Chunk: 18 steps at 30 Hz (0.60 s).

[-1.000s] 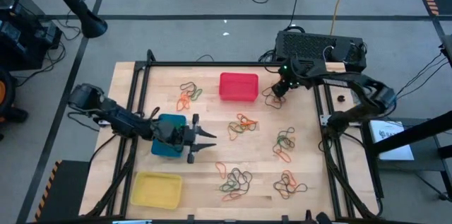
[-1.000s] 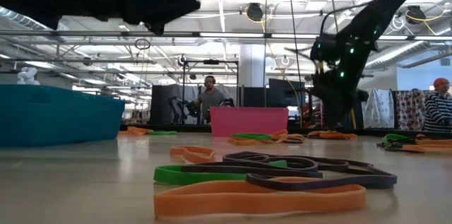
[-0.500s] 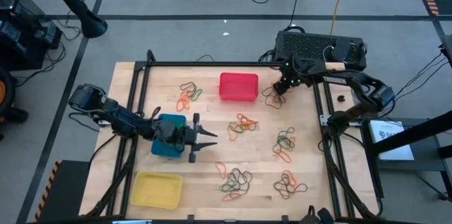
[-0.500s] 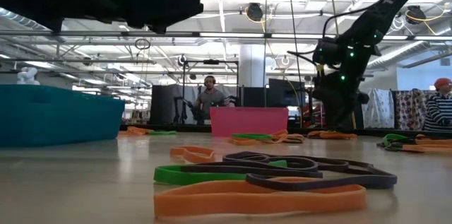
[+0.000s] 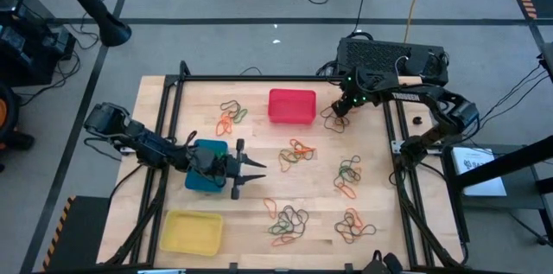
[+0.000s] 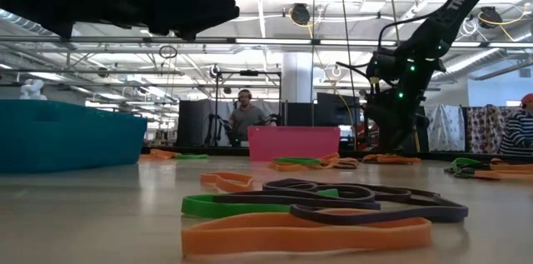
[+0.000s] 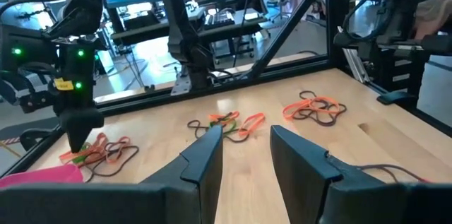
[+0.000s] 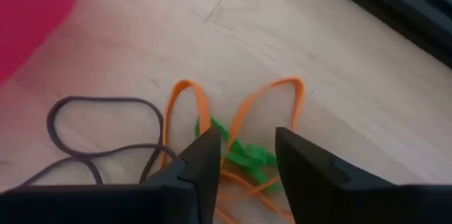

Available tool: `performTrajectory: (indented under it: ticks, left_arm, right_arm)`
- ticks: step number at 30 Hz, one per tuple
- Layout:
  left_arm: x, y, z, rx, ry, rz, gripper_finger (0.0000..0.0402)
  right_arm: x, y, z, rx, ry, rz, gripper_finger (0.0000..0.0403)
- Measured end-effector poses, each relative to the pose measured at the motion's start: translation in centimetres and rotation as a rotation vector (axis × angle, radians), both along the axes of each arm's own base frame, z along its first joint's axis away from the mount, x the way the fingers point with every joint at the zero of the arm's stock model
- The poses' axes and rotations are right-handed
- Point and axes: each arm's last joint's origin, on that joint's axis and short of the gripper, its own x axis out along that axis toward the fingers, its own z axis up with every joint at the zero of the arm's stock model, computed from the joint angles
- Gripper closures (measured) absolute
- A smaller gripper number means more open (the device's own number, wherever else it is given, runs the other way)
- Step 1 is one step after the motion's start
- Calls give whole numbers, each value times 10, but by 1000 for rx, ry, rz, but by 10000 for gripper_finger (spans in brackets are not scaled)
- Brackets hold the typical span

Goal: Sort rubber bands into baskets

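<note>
Seen from above, the red basket (image 5: pixel 291 106) lies at 12 o'clock on the worktop (image 5: pixel 259 131), long axis running 9 to 3 o'clock; the blue basket (image 5: pixel 203 177) sits at 9 o'clock and the yellow basket (image 5: pixel 191 231) at 7 o'clock, its long axis the same way. Rubber bands (image 5: pixel 299 153) lie in loose tangles across the worktop, from 11 o'clock round to 5 o'clock.

The right gripper (image 5: pixel 340 108) hangs low over a clump at 1 o'clock, just beside the red basket; its wrist camera shows the jaws apart, straddling a green band (image 8: pixel 244 150) and two orange loops (image 8: pixel 268 104), with a dark loop (image 8: pixel 106 111) alongside. No band is pinched.

The left gripper (image 5: pixel 257 170) hovers above the worktop beside the blue basket, pointing toward 3 o'clock, jaws parted and empty. Its arm covers part of the blue basket.

In the low view, a person (image 6: pixel 244 114) stands far behind the red basket, and foreground bands show distinctly.
</note>
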Motion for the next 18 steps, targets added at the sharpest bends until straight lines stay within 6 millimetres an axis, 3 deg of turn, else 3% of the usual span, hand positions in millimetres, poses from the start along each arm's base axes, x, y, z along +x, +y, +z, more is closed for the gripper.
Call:
performTrajectory:
  ticks: [9,18]
  left_arm:
    - [0,0,-2,4,25,0,275]
    - [0,0,-3,6,34,0,275]
  right_arm:
    - [0,0,0,-4,12,14,323]
    - [-1,1,-1,12,21,8,330]
